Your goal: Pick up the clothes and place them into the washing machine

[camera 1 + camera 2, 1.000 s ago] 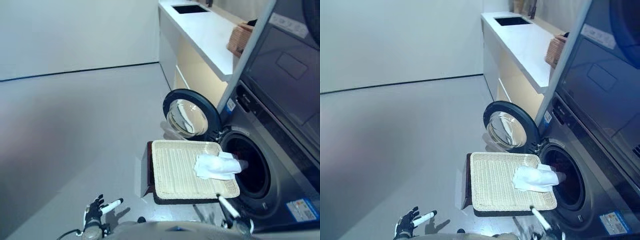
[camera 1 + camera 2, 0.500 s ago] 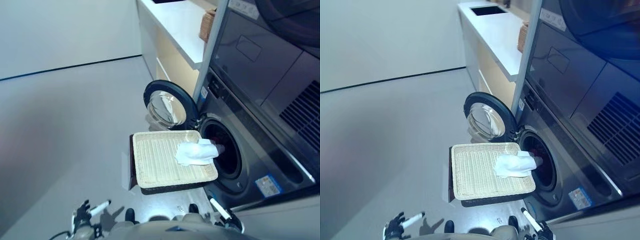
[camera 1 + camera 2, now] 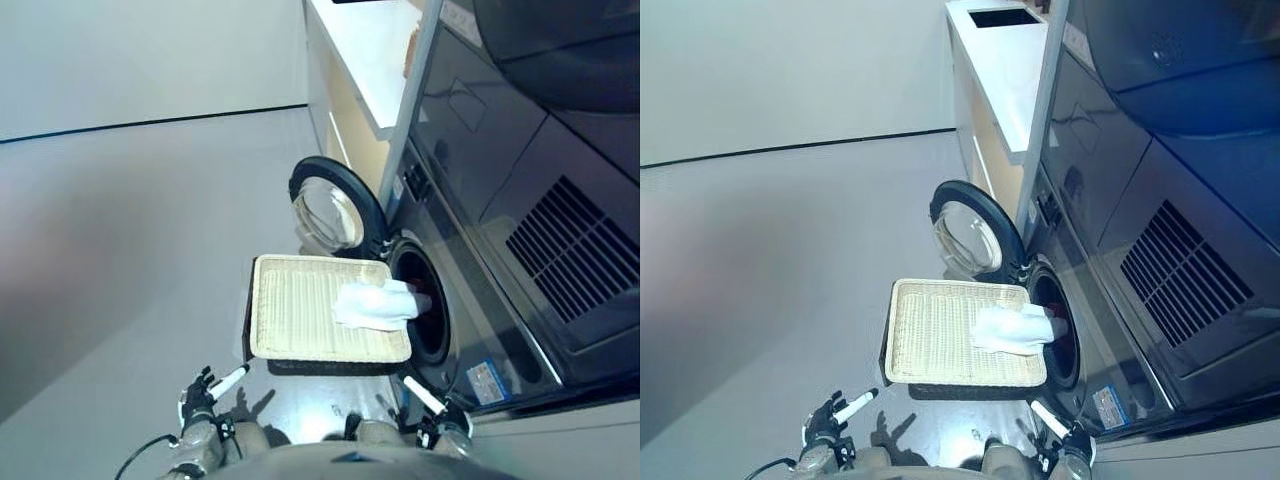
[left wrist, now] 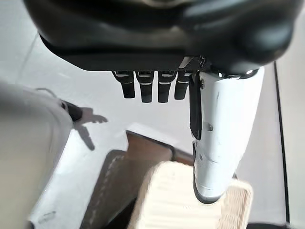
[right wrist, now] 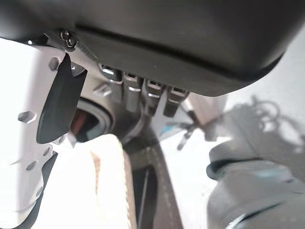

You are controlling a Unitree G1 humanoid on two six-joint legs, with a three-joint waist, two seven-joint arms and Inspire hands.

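A white garment [image 3: 375,304] lies on the right end of a woven tray [image 3: 290,322], its edge reaching into the round opening of the washing machine [image 3: 425,310]. The machine's round door [image 3: 328,212] stands swung open behind the tray. My left hand [image 3: 203,391] hangs low near the floor, well short of the tray, fingers straight and holding nothing. My right hand [image 3: 432,411] hangs low in front of the machine, fingers relaxed and empty. The left wrist view shows my left hand [image 4: 152,86] short of the tray's corner [image 4: 167,200].
The tray rests on a dark stand [image 3: 262,350]. A second dark appliance [image 3: 540,150] is stacked above the washer. A white counter [image 3: 1005,50] with a sink runs along the wall beyond. Open grey floor [image 3: 120,250] spreads to the left.
The camera has swung, so the whole scene has shifted and more of the upper appliance shows. The garment and tray lie as before. Both hands still hang low and empty.
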